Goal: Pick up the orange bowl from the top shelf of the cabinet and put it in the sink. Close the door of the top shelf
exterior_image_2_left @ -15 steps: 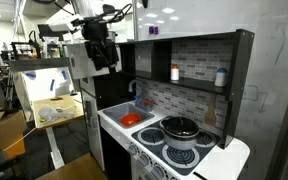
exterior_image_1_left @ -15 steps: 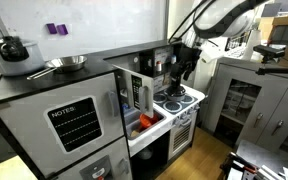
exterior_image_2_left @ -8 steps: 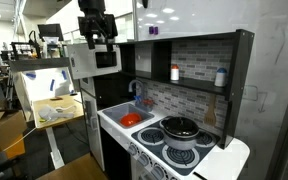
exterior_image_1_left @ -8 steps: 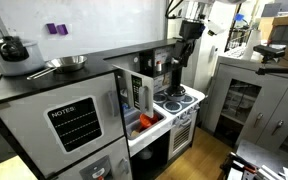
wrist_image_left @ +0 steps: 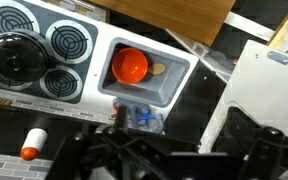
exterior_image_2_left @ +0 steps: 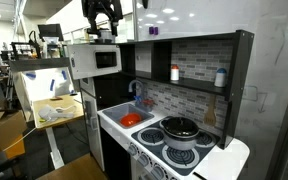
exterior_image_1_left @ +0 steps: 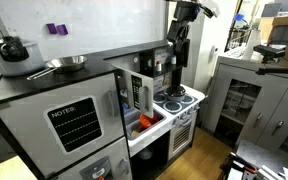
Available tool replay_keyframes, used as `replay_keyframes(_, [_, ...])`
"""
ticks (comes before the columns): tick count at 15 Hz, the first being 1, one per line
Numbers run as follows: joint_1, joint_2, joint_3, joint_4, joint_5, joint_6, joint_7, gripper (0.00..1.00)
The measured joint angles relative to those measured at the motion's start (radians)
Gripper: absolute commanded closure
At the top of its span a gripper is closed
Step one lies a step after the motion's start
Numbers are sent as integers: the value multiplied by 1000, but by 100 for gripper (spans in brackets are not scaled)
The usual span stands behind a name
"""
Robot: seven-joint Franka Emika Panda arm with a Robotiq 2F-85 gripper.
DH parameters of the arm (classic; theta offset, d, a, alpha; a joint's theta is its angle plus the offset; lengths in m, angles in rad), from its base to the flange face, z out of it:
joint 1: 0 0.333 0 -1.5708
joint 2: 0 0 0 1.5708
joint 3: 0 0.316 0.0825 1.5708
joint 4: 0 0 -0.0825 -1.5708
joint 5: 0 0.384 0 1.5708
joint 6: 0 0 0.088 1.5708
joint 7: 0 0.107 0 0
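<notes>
Down in the sink (wrist_image_left: 174,86) lies the orange bowl (wrist_image_left: 130,66), so I judge only the door is left. My hand (exterior_image_2_left: 102,24) hangs high above the cabinet, seemingly empty; its fingers stand wide. The white door (exterior_image_2_left: 84,62) stands swung out. I should descend beside its free edge, press flat there, and follow the hinge arc slowly.

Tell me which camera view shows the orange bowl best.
The wrist view: it looks straight down on the orange bowl, whole in the sink. In both exterior views it is small and seen from the side.
</notes>
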Motion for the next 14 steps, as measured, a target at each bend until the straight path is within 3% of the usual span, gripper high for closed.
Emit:
replay_keyframes(9, [44,154,65,263,52,-196,-34,0])
replay_keyframes(14, [45,201,85,322,52,-204,-49,0])
